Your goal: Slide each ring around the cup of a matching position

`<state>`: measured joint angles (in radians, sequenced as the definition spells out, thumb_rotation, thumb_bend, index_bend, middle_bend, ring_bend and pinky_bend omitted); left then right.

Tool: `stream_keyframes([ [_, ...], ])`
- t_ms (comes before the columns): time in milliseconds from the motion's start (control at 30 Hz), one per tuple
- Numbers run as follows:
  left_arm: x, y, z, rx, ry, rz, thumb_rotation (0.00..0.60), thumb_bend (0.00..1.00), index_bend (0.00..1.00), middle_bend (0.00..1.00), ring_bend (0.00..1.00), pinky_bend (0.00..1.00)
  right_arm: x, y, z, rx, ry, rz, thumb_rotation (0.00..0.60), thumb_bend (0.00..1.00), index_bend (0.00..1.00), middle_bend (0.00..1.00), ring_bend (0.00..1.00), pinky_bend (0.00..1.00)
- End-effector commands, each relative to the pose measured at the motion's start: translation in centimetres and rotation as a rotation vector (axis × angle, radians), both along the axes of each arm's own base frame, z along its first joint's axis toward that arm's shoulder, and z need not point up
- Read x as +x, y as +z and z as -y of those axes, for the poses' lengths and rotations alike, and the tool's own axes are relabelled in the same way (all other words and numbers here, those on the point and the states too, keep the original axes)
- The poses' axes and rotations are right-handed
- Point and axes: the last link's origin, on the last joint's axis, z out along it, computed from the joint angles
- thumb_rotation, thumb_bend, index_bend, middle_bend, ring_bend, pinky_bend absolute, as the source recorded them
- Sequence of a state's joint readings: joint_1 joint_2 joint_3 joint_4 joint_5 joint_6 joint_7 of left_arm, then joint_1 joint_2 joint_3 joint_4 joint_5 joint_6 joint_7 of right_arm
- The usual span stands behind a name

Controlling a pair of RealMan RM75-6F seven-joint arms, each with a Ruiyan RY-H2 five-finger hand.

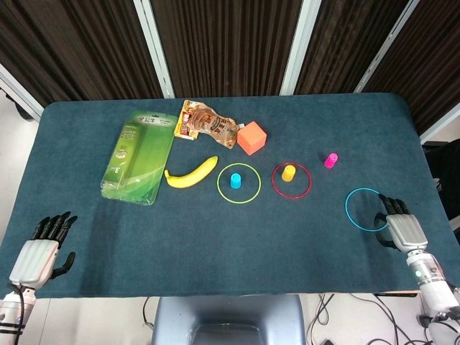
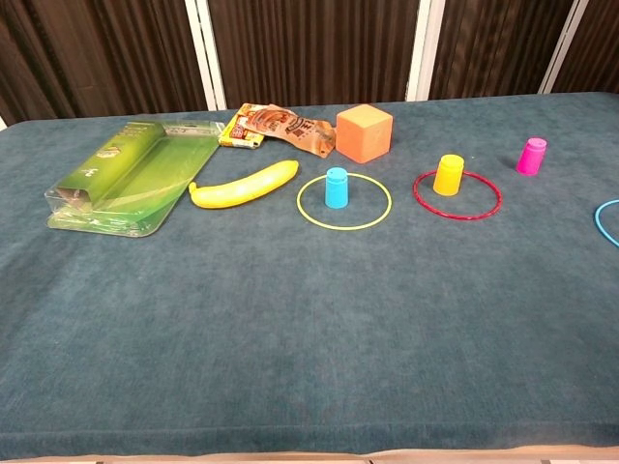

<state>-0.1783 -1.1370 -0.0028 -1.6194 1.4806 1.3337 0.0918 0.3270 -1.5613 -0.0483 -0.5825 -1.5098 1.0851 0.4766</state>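
Nearest, both empty hands are at the desk (image 1: pixel 215 237) edge, fingers spread: left hand (image 1: pixel 37 251) at 8 o'clock, right hand (image 1: pixel 404 228) at 4, fingertips (image 1: pixel 389 204) touching the cyan ring (image 1: pixel 349 218). Beyond, the yellow ring (image 1: pixel 238 200) encircles the blue cup (image 1: pixel 235 180), the red ring (image 1: pixel 291 195) the yellow cup (image 1: pixel 288 172); the pink cup (image 1: pixel 330 159) stands alone.

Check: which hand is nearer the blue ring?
Right. The right hand sits at the blue ring's near-right edge, fingertips about on the rim. The left hand is at the table's opposite near corner, far off.
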Motion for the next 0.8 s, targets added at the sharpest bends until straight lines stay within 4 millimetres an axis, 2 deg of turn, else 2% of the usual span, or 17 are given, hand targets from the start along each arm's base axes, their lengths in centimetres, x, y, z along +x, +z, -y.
stream_keyframes([
  [33, 0.0, 0.1, 0.0, -0.001, 0.000, 0.001, 0.600, 0.44, 0.00, 0.00, 0.00, 0.02, 0.0, -0.3, 0.1, 0.008, -0.001, -0.001, 0.600, 0.49, 0.63, 0.03, 0.00, 0.00],
  [800, 0.1, 0.1, 0.3, 0.000, 0.001, 0.004, 0.600, 0.44, 0.00, 0.00, 0.00, 0.02, 0.2, -1.4, 0.6, 0.039, -0.011, 0.008, 0.600, 0.49, 0.65, 0.03, 0.00, 0.00],
])
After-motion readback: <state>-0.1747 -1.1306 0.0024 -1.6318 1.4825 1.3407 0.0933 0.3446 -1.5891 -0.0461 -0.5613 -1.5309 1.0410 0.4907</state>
